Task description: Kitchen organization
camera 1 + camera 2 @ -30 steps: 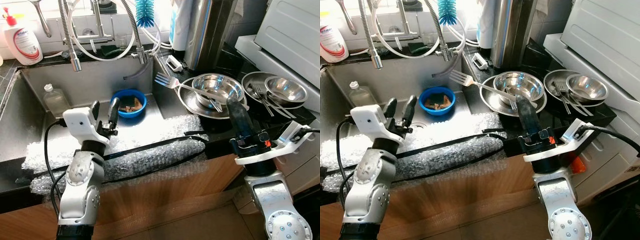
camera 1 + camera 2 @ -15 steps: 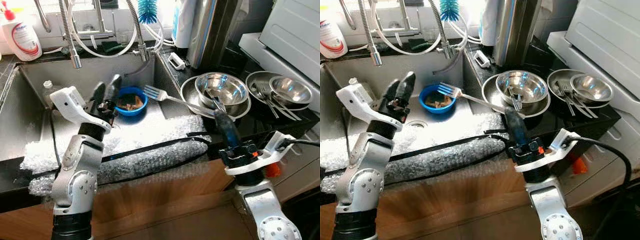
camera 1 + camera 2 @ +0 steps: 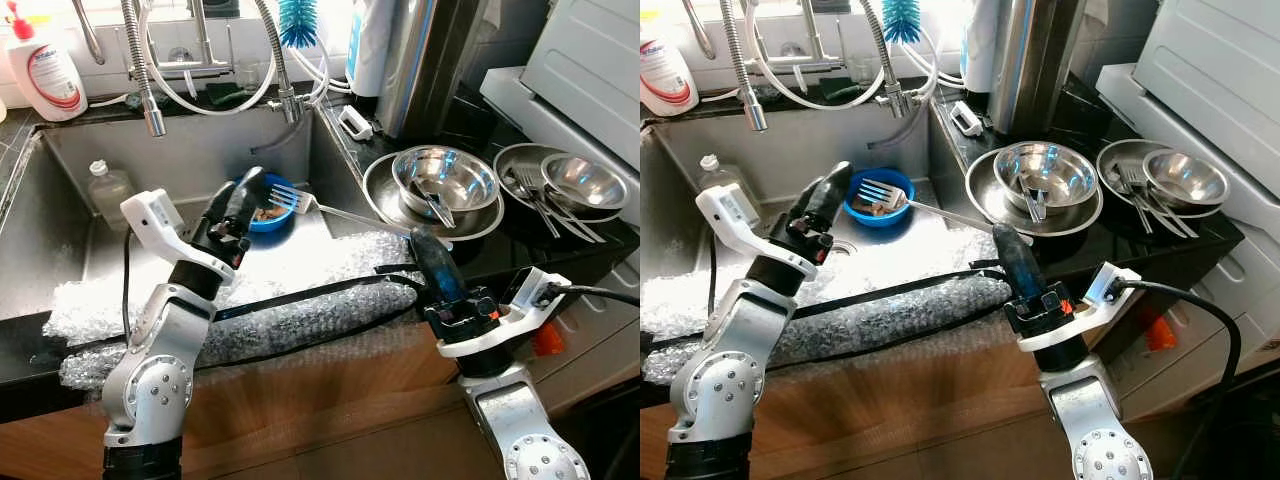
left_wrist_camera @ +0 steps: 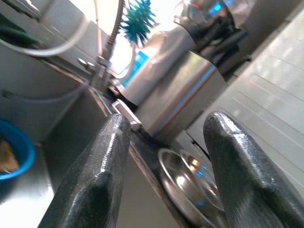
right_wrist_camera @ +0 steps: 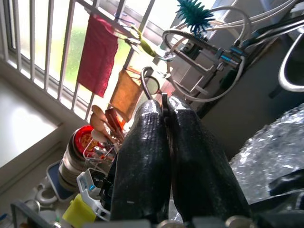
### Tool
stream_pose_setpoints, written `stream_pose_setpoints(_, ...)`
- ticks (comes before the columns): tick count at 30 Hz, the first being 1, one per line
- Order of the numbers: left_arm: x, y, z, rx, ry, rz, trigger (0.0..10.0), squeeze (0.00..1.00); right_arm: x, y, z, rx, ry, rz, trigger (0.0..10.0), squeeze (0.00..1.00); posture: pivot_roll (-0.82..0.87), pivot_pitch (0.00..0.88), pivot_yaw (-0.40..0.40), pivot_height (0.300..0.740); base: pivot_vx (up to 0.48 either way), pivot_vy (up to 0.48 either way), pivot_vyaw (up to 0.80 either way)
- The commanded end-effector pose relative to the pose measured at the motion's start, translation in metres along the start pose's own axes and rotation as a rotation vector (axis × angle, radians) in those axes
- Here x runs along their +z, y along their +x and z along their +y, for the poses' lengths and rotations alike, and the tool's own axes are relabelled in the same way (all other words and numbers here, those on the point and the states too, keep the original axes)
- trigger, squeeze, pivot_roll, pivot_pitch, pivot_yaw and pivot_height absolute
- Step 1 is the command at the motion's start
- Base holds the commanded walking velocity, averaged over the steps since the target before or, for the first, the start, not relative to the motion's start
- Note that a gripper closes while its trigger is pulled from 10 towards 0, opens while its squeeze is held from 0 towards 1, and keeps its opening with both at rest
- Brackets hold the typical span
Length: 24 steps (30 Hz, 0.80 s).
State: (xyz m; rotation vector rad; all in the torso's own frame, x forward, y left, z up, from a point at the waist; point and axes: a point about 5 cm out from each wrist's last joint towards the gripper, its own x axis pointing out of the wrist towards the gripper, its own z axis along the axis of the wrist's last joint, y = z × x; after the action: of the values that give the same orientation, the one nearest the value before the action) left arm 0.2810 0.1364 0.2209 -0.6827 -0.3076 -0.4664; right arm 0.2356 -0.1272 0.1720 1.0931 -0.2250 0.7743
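My right gripper is shut on the handle end of a steel fork. The fork reaches left over the sink, with its tines above a blue bowl holding food scraps. My left gripper is open and raised over the sink. Its fingertips are just left of the tines and partly cover the bowl. In the left wrist view its fingers stand well apart with nothing between them. In the right wrist view the right gripper pinches the thin handle.
A steel bowl with utensils sits in a plate on the dark counter, and a second bowl is further right. Bubble wrap covers the sink's front edge. A spray faucet, a small bottle and a soap bottle are at the back left.
My right gripper has carried the fork left, so the tines are now above the blue bowl. My left gripper has risen and swung right towards the tines. The camera has also shifted.
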Motion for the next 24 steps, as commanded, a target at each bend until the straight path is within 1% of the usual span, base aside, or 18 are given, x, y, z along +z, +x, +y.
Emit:
stream_pose_setpoints(1,0.0,-0.001,-0.01,-0.054,-0.02,0.009,10.0,0.0,-0.003,-0.001,0.0,0.005,0.005,0.012,10.0,0.0,0.08,0.049,-0.037,0.74,0.0,0.0,0.0)
stream_pose_setpoints(2,-0.002,-0.002,-0.012,-0.073,-0.007,0.031,10.0,0.0,-0.007,0.0,0.001,0.017,-0.013,0.047,10.0,0.0,0.07,0.046,-0.036,0.74,0.0,0.0,0.0)
stream_pose_setpoints(4,-0.005,-0.002,-0.014,-0.085,-0.004,0.045,10.0,0.0,-0.009,0.0,0.003,0.032,-0.013,0.059,10.0,0.0,0.07,0.045,-0.037,0.74,0.0,0.0,0.0)
stream_pose_setpoints(9,-0.008,-0.003,-0.017,-0.1,-0.021,0.058,10.0,0.0,-0.01,0.0,0.004,0.04,-0.003,0.055,10.0,0.0,0.07,0.041,-0.037,0.74,0.0,0.0,0.0)
stream_pose_setpoints(18,-0.01,-0.003,-0.017,-0.106,-0.034,0.077,10.0,0.0,-0.01,0.001,0.002,0.03,-0.02,0.055,10.0,0.0,0.08,0.055,-0.035,0.74,0.0,0.0,0.0)
stream_pose_setpoints(19,-0.011,-0.003,-0.017,-0.104,-0.036,0.08,4.0,0.0,-0.011,0.002,0.001,0.027,-0.02,0.056,10.0,0.0,0.08,0.059,-0.035,0.74,0.0,0.0,0.0)
stream_pose_setpoints(20,-0.011,-0.003,-0.017,-0.103,-0.036,0.08,0.0,0.0,-0.012,0.002,0.001,0.027,-0.019,0.057,10.0,0.0,0.08,0.06,-0.035,0.74,0.0,0.0,0.0)
stream_pose_setpoints(24,-0.011,-0.003,-0.017,-0.102,-0.041,0.088,0.0,0.0,-0.012,0.003,0.001,0.028,-0.02,0.052,10.0,0.0,0.08,0.066,-0.033,0.74,0.0,0.0,0.0)
